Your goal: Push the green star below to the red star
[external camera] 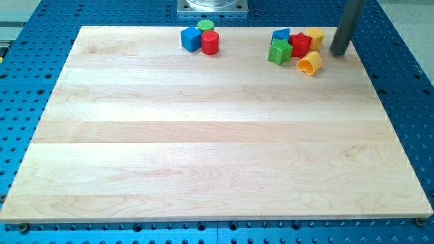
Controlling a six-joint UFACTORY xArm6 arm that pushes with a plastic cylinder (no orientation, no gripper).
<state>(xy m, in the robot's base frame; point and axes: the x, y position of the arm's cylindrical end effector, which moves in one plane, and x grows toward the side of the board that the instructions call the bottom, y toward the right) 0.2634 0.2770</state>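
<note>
The green star [279, 51] sits near the view's top right, touching the left side of the red star [300, 44]. A blue block [281, 34] lies just above the green star. A yellow block [314, 37] touches the red star's right side. A yellow-orange heart-like block [310, 64] lies below and right of the red star. My tip [338, 52] rests on the board to the right of this cluster, apart from the yellow blocks.
A blue cube [191, 38], a red cylinder [209, 43] and a green cylinder [205, 26] cluster at the top centre. The wooden board [217, 156] lies on a blue perforated table [27, 81]. A metal mount [213, 6] stands at the top edge.
</note>
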